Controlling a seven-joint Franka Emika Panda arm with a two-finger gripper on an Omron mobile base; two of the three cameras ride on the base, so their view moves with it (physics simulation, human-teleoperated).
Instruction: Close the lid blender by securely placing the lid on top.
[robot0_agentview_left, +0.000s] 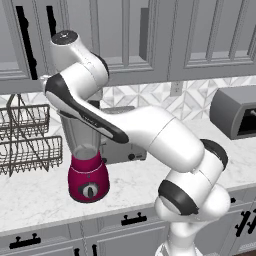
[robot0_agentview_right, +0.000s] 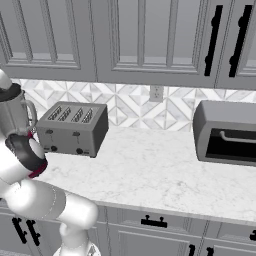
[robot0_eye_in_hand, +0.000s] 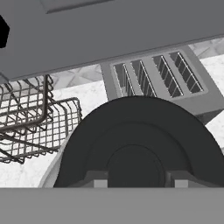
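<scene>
Gripper (robot0_eye_in_hand: 136, 183) fingers straddle the raised knob of the black lid (robot0_eye_in_hand: 140, 140), apparently pinching it. That lid sits over the blender (robot0_agentview_left: 88, 172), which stands on the marble counter (robot0_agentview_left: 130, 185) between the wire rack (robot0_agentview_left: 27, 140) and the toaster (robot0_agentview_right: 72, 129).

Glossy white arm (robot0_agentview_left: 150, 130) segments, rounded, with black joint bands

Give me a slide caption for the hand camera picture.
Hand camera looking down on the round black lid, gripper at its knob, with the toaster and a wire rack behind.
</scene>
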